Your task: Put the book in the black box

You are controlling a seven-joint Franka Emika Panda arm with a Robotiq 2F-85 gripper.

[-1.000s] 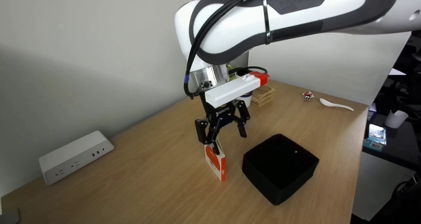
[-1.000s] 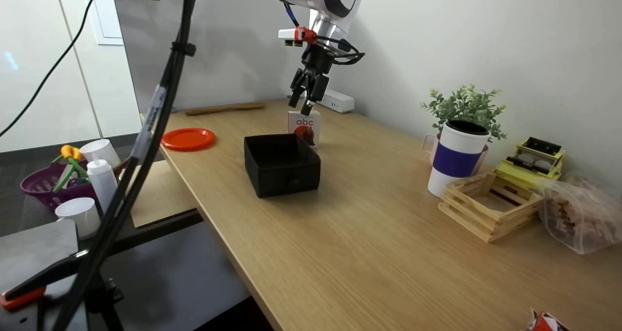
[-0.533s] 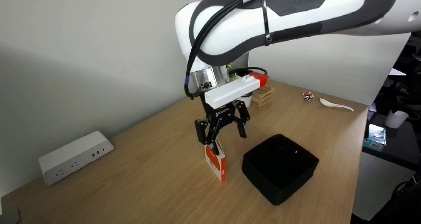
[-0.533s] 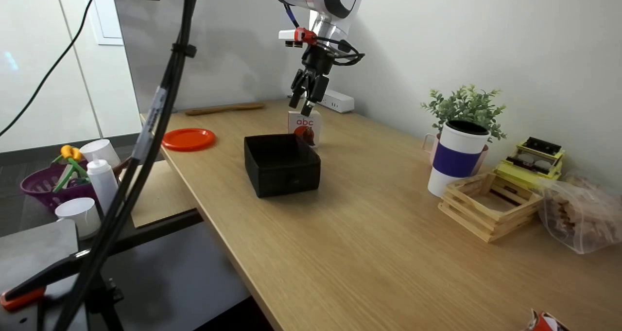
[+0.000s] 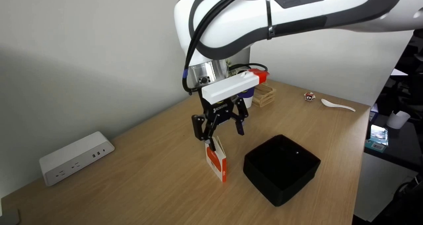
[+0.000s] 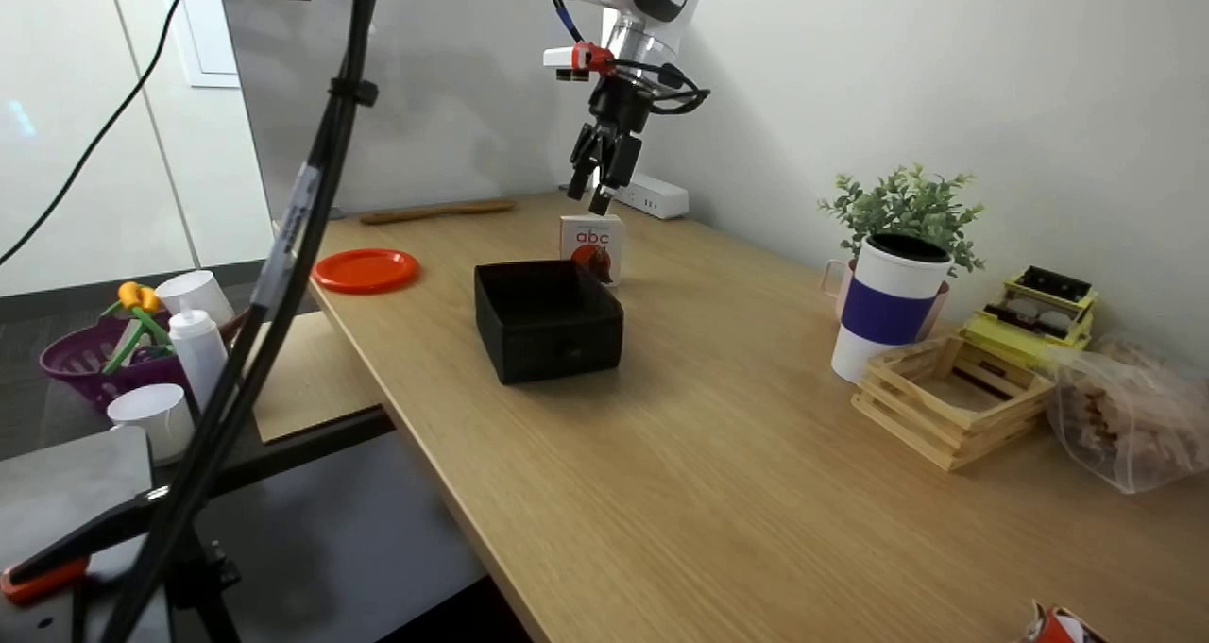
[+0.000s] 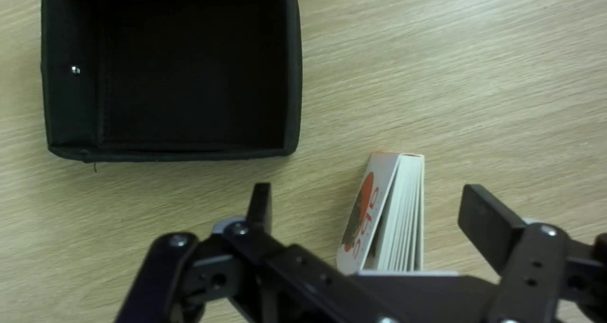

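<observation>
The book (image 5: pixel 218 162) stands upright on the table, cover slightly ajar. Its "abc" cover (image 6: pixel 592 239) faces an exterior view. In the wrist view I see the book (image 7: pixel 402 214) from above, page edges up, its lower end hidden behind the gripper body. The open-topped black box (image 5: pixel 262 184) stands beside the book; its wall also shows in an exterior view (image 6: pixel 567 352) and its rim in the wrist view (image 7: pixel 293 76). My gripper (image 5: pixel 226 140) is open and empty above the book (image 6: pixel 587 199). In the wrist view its fingers (image 7: pixel 260 207) stand wide on either side of the book, apart from it.
A white power strip (image 5: pixel 76 158) lies by the wall. A red plate (image 6: pixel 366 271) lies near the table edge. A white-and-purple cup (image 6: pixel 886 313), a plant (image 6: pixel 902 211), a wooden crate (image 6: pixel 949 407) and a plastic bag (image 6: pixel 1129 416) stand along the wall. A white spoon (image 5: pixel 337 105) lies farther off.
In the last half second my gripper has risen a little, with a slight sideways shift. It stays open. The book and the black box have not moved.
</observation>
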